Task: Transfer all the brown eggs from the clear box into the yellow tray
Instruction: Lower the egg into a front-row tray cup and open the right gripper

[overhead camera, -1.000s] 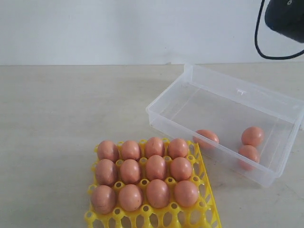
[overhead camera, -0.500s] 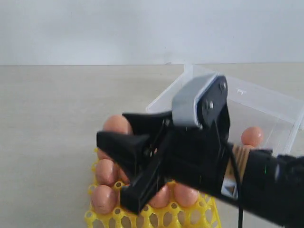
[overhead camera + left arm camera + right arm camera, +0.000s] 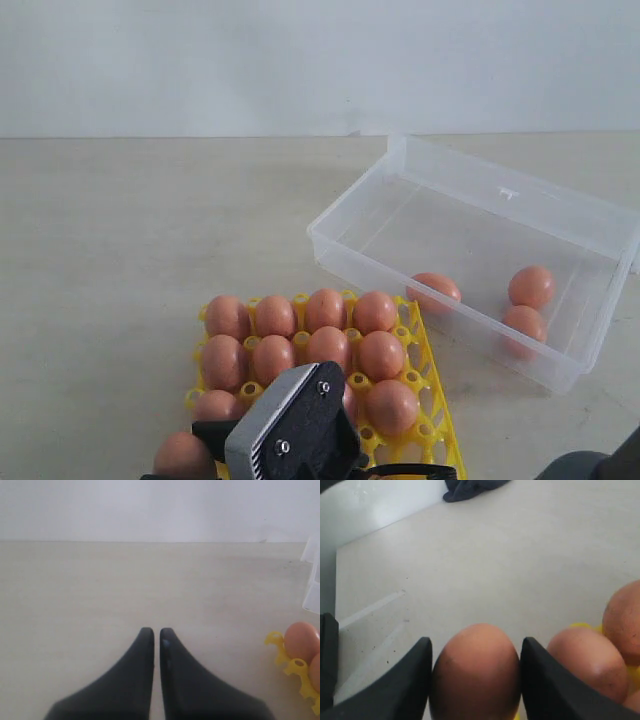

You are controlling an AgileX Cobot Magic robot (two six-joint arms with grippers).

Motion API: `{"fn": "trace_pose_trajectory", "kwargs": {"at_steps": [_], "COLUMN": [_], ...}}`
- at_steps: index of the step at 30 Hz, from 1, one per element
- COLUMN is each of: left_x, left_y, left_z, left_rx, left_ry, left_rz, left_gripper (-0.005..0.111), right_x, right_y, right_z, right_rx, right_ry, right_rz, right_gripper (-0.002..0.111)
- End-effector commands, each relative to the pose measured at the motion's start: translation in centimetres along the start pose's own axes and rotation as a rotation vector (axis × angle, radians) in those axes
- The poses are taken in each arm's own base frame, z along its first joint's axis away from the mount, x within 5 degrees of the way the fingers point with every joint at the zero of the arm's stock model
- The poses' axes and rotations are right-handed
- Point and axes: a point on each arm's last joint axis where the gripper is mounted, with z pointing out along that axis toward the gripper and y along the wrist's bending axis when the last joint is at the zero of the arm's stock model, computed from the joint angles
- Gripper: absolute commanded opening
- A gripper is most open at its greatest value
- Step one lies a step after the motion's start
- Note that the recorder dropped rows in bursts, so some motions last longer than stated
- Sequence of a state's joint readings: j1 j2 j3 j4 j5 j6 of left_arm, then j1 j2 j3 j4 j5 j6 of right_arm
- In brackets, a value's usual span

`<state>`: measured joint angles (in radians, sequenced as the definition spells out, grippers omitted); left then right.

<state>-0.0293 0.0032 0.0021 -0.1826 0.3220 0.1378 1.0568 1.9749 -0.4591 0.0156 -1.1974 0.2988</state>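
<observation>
The yellow tray [image 3: 437, 420] lies at the front of the table with several brown eggs [image 3: 328, 309] in its cups. My right gripper [image 3: 476, 672] is shut on one brown egg [image 3: 183, 455], low at the tray's front left corner; its grey and black body [image 3: 290, 435] hides the cups there. The clear box [image 3: 560, 215] stands behind and to the right with three eggs [image 3: 434, 288] [image 3: 531, 286] [image 3: 524, 323] inside. My left gripper [image 3: 156, 635] is shut and empty over bare table; the tray's corner [image 3: 280, 647] shows beside it.
Bare pale table stretches left of the tray and box. A white wall runs along the back. A dark cloth [image 3: 470, 487] lies far off in the right wrist view. The box's edge [image 3: 312, 580] shows in the left wrist view.
My right arm came from the upper right, crossed over the tray with an egg in its fingers, and has dropped to the tray's front left corner. The box's three eggs stayed put.
</observation>
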Motion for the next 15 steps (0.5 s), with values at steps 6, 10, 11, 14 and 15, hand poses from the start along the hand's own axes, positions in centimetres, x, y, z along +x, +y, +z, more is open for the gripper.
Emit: {"fn": "trace_pose_trajectory", "kwargs": {"at_steps": [6,10,11,14,15], "left_x": [-0.18,-0.18,-0.18,-0.18,-0.18], "left_y": [-0.04,-0.04,-0.04,-0.04,-0.04], "left_z": [-0.05,-0.05,-0.05,-0.05,-0.05], "left_rx": [0.005,0.005,0.005,0.005,0.005], "left_ry": [-0.017,-0.017,-0.017,-0.017,-0.017], "left_rz": [-0.013,-0.013,-0.013,-0.013,-0.013], "left_gripper": [0.004,0.004,0.004,0.004,0.004], "right_x": [-0.01,-0.04,0.04,0.35,0.41], "right_y": [-0.23,-0.35,-0.39,-0.48,-0.5], "right_z": [0.19,0.19,0.19,0.18,0.18], "right_rx": [0.023,0.036,0.041,0.05,0.051], "right_ry": [-0.024,-0.027,-0.017,0.017,0.024], "right_rz": [-0.017,-0.046,-0.058,-0.083,-0.09], "right_gripper": [0.0,0.0,0.0,0.0,0.0]}}
